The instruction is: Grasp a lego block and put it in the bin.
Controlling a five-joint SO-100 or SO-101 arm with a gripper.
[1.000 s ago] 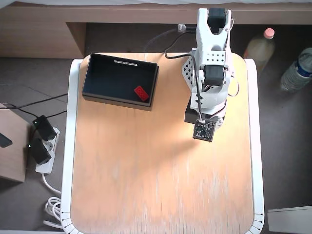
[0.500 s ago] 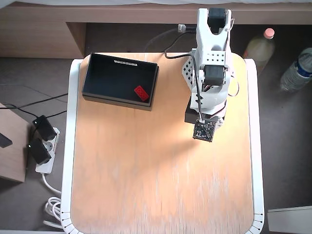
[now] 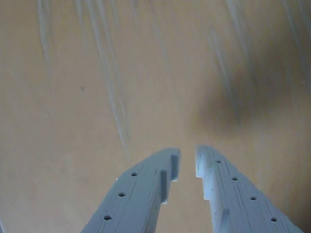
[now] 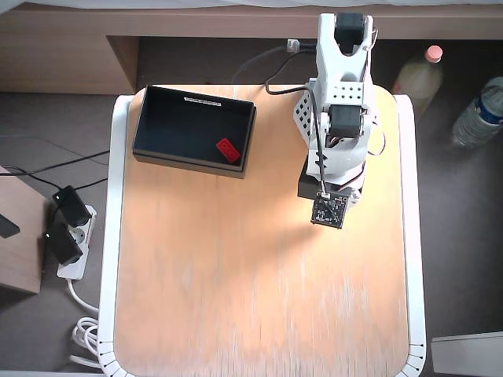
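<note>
One table carries the bin, in which the lego block lies, well apart from the claw. Its fingers are held narrowly apart, empty. Delivery appears done; only a clean retreat is judged needed.

My gripper has pale grey-blue fingers dotted with small dark holes. My arm is white with black motors. Under me the table is light orange wood streaked with whitish grain, edged by a white rim. At the far left, the bin is black with a dark inside and a thin white mark on its far rim. The lego block in it is bright red.
</note>
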